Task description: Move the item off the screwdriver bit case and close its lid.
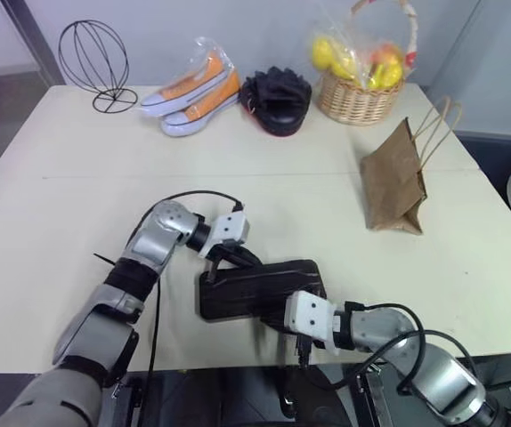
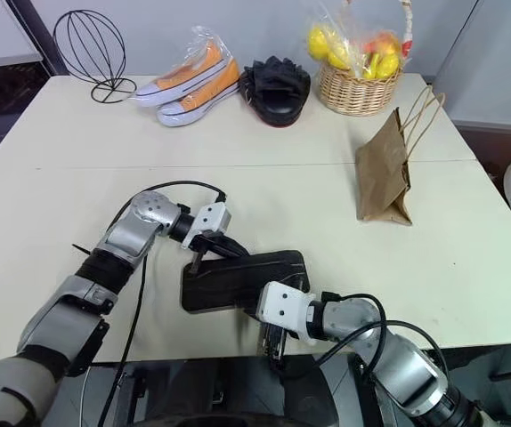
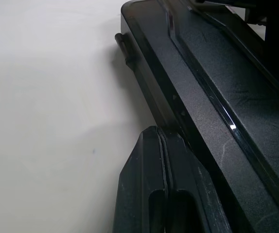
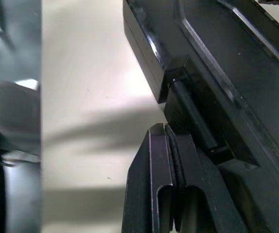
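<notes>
i'm working the lid-closing step now: the paper bag (image 1: 395, 182) is sitting off the case, far right on the table (image 1: 51, 213). the bit case (image 1: 257, 289) is lying near centre, its lid (image 2: 238, 277) looking down. the left claw (image 1: 223, 258) and right claw (image 2: 273, 345) are both pinched shut (holding nothing), pressing at its edges. next i'm judging the latch needs pushing home.

paper bag (image 1: 393, 182) right behind case (image 1: 257, 289)
</notes>
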You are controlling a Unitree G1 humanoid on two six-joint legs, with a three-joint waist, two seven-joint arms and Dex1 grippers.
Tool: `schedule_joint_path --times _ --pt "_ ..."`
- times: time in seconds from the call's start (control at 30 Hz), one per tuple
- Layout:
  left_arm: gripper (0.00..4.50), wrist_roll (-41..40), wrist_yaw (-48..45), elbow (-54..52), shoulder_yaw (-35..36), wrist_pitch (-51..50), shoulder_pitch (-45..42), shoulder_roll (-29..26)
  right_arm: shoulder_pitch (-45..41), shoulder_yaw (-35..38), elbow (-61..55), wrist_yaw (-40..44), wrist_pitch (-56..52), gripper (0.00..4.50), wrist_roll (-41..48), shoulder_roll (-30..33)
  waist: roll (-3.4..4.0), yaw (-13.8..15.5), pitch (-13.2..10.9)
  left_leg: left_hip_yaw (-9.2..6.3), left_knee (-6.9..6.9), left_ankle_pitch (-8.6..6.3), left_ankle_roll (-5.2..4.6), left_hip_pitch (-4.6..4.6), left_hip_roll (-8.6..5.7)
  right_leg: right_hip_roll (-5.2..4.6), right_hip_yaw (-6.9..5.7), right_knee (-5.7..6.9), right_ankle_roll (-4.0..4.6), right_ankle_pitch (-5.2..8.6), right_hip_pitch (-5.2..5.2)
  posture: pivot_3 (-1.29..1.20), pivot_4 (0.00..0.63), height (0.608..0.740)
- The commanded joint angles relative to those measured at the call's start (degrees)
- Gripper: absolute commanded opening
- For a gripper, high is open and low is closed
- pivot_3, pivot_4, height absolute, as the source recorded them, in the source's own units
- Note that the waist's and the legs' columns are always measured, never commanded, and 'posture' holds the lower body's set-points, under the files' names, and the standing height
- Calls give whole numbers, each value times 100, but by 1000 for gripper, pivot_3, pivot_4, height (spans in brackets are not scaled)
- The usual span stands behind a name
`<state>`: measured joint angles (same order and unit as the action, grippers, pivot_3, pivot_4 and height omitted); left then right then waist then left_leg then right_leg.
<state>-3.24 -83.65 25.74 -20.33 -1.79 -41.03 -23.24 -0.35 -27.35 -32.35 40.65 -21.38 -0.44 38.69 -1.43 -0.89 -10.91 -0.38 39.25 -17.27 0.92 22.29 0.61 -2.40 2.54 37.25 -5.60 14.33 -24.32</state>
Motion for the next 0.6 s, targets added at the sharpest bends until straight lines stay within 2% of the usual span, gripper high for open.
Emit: schedule_joint_path --times 0.03,0.17,0.23,0.33,0.4,0.47,0.53,0.6 --pt "0 9 -287 -245 -425 42 343 154 -223 722 154 -760 -42 34 -490 -136 1 11 0 1 0 0 0 0 0 0 0 0 0 0 0 0 150 740" --pt "0 120 162 48 -72 151 62 93 152 1146 -401 -121 -617 34 532 -114 3 41 4 -1 1 1 1 -1 -1 -2 0 0 1 0 2 0 150 740" --pt "0 23 192 189 251 -64 -231 -183 518 1680 -945 451 -983 34 1444 191 5 54 4 -2 7 1 1 4 -8 -13 -2 -2 0 0 7 0 150 740" --pt "795 -473 -242 -186 849 -588 -393 -1046 1009 3126 -1730 1190 -1897 822 3475 747 -1 -6 -2 -14 7 0 0 8 -10 -17 2 -4 -1 -1 3 0 150 740" --pt "1699 -951 -447 -894 1402 -1197 -162 -1848 1306 4412 -1898 1636 -2457 1764 4789 1304 -4 -65 -7 -15 2 -1 -1 4 9 -2 1 -3 -1 -2 -2 0 150 740" --pt "2684 -1476 -614 -1735 1847 -1944 253 -2529 1638 5455 -1739 2095 -2915 2747 5625 1802 0 -114 -5 -19 -11 -2 -3 -1 32 4 -2 -2 3 -2 -4 0 150 740" --pt "2715 -2249 -674 -2639 2561 -3034 819 -3220 1786 6307 -1308 2453 -3020 3768 5791 2062 6 -92 -1 -23 -21 -3 -6 -7 33 -1 -6 -4 5 0 5 0 150 740" --pt "2715 -2931 -623 -3374 3370 -3960 1452 -3728 1740 6826 -778 2538 -3079 3768 5715 2224 6 -65 -2 -17 -20 -4 -5 -10 31 -9 -5 -8 4 1 10 0 150 740"
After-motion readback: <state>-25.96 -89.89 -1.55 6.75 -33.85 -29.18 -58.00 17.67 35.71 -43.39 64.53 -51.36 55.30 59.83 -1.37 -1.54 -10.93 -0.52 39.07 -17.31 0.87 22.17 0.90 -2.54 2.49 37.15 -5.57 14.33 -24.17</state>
